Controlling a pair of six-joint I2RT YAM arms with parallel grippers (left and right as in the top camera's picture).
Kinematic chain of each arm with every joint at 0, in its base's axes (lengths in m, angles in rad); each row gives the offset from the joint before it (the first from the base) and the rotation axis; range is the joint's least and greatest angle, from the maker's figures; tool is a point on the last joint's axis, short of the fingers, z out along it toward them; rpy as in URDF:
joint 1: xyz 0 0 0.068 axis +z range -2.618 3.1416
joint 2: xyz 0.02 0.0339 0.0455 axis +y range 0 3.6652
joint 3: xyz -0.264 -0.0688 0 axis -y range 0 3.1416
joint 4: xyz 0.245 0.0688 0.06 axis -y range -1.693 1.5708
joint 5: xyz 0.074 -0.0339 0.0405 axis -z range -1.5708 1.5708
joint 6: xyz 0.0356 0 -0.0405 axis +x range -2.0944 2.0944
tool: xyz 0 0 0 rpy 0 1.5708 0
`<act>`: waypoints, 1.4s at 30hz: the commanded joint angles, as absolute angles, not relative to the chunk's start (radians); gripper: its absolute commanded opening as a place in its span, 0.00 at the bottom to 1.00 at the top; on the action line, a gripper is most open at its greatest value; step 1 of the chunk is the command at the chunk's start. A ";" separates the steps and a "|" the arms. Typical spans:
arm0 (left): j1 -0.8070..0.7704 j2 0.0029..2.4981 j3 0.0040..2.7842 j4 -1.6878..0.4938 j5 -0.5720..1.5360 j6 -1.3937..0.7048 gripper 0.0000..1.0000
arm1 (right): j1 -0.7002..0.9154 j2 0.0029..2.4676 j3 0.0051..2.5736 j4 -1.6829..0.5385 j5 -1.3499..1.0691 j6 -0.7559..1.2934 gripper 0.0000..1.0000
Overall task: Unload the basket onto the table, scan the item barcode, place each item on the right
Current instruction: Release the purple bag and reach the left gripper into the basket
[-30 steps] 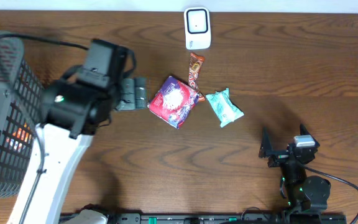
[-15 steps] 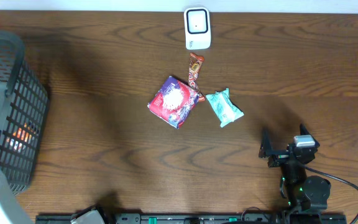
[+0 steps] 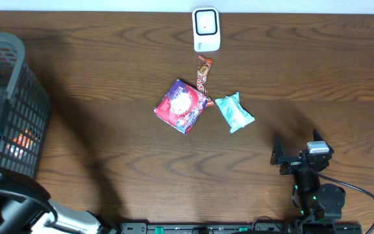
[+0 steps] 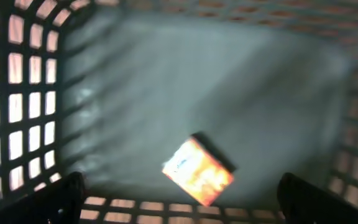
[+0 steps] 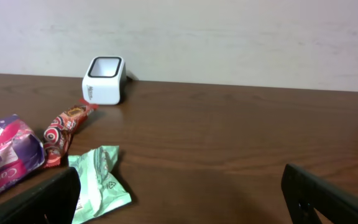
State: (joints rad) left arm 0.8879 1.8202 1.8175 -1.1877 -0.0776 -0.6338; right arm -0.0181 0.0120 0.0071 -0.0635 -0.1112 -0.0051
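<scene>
The white scanner (image 3: pixel 206 29) (image 5: pixel 105 80) stands at the table's far edge. Below it lie a brown-orange bar (image 3: pixel 204 75) (image 5: pixel 64 130), a purple-red packet (image 3: pixel 181 106) (image 5: pixel 5 158) and a mint-green packet (image 3: pixel 234 112) (image 5: pixel 98 180). My left gripper (image 4: pixel 182 208) hangs open over the dark basket (image 3: pixel 34 97) (image 4: pixel 17 93), holding nothing; an orange packet (image 4: pixel 199 171) (image 3: pixel 19 140) lies on the basket floor below it. My right gripper (image 3: pixel 296 151) (image 5: pixel 182 205) rests open and empty at the front right, facing the table's far edge, with the mint packet off to its left.
The basket fills the table's left edge. My left arm (image 3: pixel 12 201) shows blurred at the lower left corner. A pale wall runs behind the scanner in the right wrist view.
My left arm has swung away from beside the purple-red packet, leftward and toward the front, and now looks down into the basket. The right arm and the table items have not moved.
</scene>
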 commanded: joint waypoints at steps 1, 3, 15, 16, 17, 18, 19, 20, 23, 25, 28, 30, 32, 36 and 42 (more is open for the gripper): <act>0.939 1.880 1.823 -1.237 0.019 -0.554 0.98 | -0.012 0.007 0.006 -0.068 -0.110 -0.012 0.99; 0.937 1.923 1.823 -1.281 0.069 -0.454 0.79 | -0.012 0.007 0.006 -0.068 -0.110 -0.012 0.99; 0.884 2.114 1.815 -1.389 0.291 -0.452 0.81 | -0.012 0.007 0.006 -0.068 -0.110 -0.012 0.99; 0.880 2.115 1.813 -1.382 0.291 -0.454 0.82 | -0.012 0.007 0.006 -0.068 -0.110 -0.012 0.99; 0.877 2.115 1.810 -1.373 0.291 -0.454 0.83 | -0.012 0.007 0.006 -0.068 -0.110 -0.012 0.99; 0.871 2.115 1.808 -1.359 0.291 -0.453 0.84 | -0.012 0.007 0.006 -0.068 -0.110 -0.012 0.99; 0.867 2.115 1.807 -1.351 0.290 -0.454 0.85 | -0.012 0.007 0.006 -0.068 -0.110 -0.012 0.99; 0.859 2.115 1.803 -1.337 0.283 -0.458 0.86 | -0.012 0.007 0.006 -0.068 -0.110 -0.012 0.99; 0.841 2.115 1.789 -1.312 0.225 -0.491 0.90 | -0.012 0.007 0.006 -0.068 -0.110 -0.012 0.99; 0.833 2.115 1.776 -1.299 0.157 -0.513 0.90 | -0.012 0.007 0.006 -0.068 -0.110 -0.012 0.99; 0.822 2.115 1.735 -1.258 0.085 -0.526 0.90 | -0.012 0.007 0.006 -0.068 -0.110 -0.012 0.99; 0.821 2.115 1.691 -1.219 0.085 -0.530 0.91 | -0.012 0.007 0.006 -0.068 -0.110 -0.012 0.99; 0.821 2.115 1.644 -1.180 0.086 -0.536 0.91 | -0.012 0.007 0.006 -0.068 -0.110 -0.012 0.99; 0.821 2.115 1.575 -1.114 0.088 -0.536 0.65 | -0.012 0.007 0.006 -0.068 -0.110 -0.012 0.99; 0.822 2.113 1.596 -1.134 0.089 -0.536 0.07 | -0.012 0.007 0.006 -0.068 -0.110 -0.012 0.99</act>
State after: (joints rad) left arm 0.8207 2.1036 1.5875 -1.1252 0.1169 -0.5247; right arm -0.0181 0.0120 0.0071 -0.0635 -0.1112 -0.0051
